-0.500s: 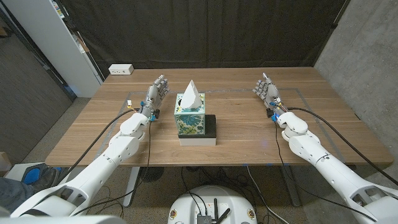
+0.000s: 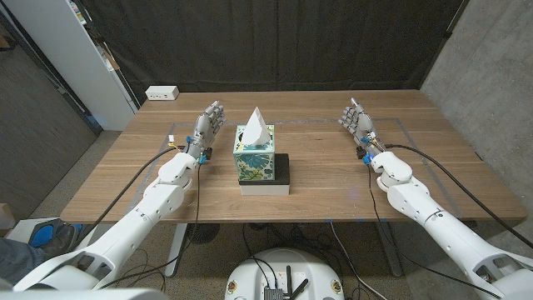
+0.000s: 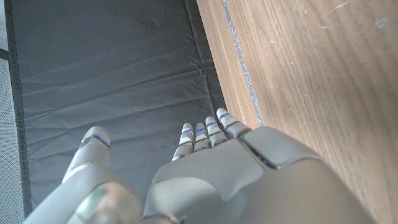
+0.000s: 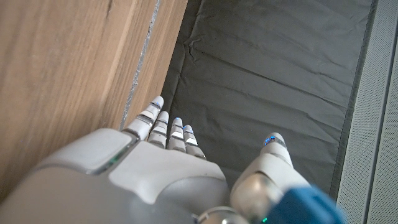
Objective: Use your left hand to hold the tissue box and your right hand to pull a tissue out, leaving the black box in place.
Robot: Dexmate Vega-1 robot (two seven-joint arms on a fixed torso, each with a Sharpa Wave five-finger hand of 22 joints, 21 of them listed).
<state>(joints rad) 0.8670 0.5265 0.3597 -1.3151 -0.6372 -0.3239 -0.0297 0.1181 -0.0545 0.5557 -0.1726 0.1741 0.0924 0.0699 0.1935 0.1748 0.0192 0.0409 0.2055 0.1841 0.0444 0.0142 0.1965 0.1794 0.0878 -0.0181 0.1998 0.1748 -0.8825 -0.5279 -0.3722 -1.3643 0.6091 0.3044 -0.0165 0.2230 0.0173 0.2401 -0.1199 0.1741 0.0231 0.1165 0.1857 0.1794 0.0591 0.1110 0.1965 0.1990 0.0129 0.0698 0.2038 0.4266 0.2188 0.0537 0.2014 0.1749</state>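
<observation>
A green-patterned tissue box (image 2: 255, 158) stands near the middle of the wooden table (image 2: 316, 179), with a white tissue (image 2: 256, 125) sticking up from its top. It sits on a low black box (image 2: 279, 173) that juts out on its right side. My left hand (image 2: 207, 125) is just left of the tissue box, apart from it, fingers spread and holding nothing. My right hand (image 2: 356, 119) is far off to the right, also with fingers apart and nothing in it. The left wrist view shows my left hand (image 3: 217, 174) over the table edge; the right wrist view shows my right hand (image 4: 155, 168) likewise.
A white power strip (image 2: 161, 93) lies at the table's back left corner. A dark curtain (image 2: 275, 42) hangs behind the table. Cables run along both arms. A white cabinet (image 2: 75, 50) stands at the left.
</observation>
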